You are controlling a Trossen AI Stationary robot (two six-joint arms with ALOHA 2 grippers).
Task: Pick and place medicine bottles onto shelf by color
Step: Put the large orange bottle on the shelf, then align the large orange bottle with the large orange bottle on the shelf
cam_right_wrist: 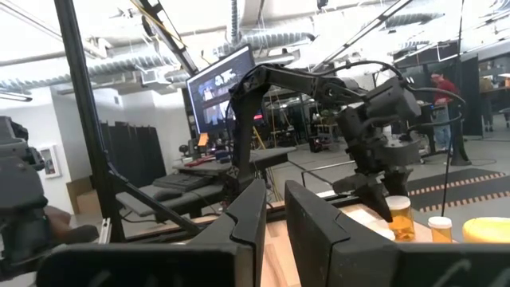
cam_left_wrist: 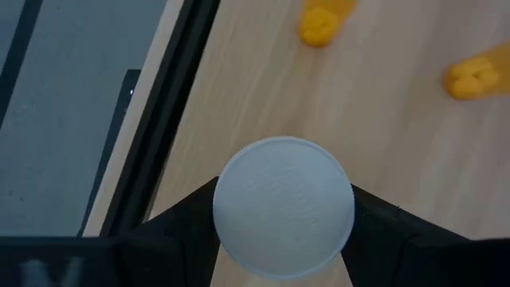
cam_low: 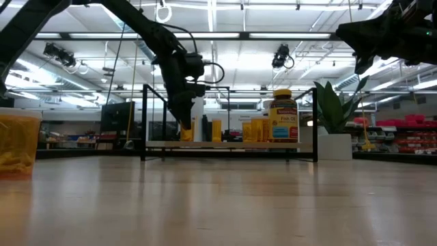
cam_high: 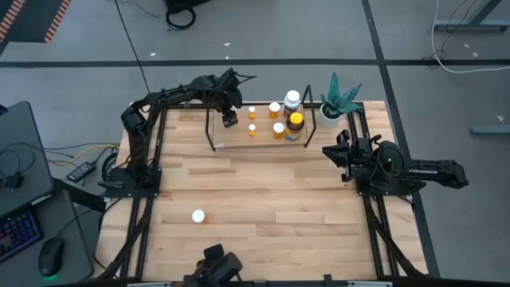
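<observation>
The wooden table (cam_high: 239, 199) fills the lower middle of the overhead view, with the shelf (cam_high: 263, 145), a light board in a black wire frame, set along its 12 o'clock edge. The left arm reaches from 9 o'clock over the shelf's left end, where the left gripper (cam_high: 230, 119) points down. The right arm waits at 3 o'clock, the right gripper (cam_high: 335, 153) raised off the table just right of the shelf; its wrist view shows its two fingers (cam_right_wrist: 247, 215) parted by a narrow gap with nothing between them.

On the shelf's right end, at about 1 o'clock, stand the white bottle (cam_high: 292, 101) and the dark amber bottle with yellow lid (cam_high: 296, 125), close together. A white pot with a green plant (cam_high: 331, 114) sits just right of them, off the shelf. Four small orange bottles (cam_high: 275, 109) are scattered across the shelf's middle; from table height they overlap and cannot be counted.

In the left wrist view, the left gripper's fingers (cam_left_wrist: 179, 219) press both sides of a round white cap (cam_left_wrist: 284, 207), which hides the bottle beneath it; two blurred orange bottles lie beyond. One more orange bottle with a white cap (cam_high: 198, 215) stands alone on the table at 7 o'clock, well apart from the shelf, cut off by the frame edge in the low view.
</observation>
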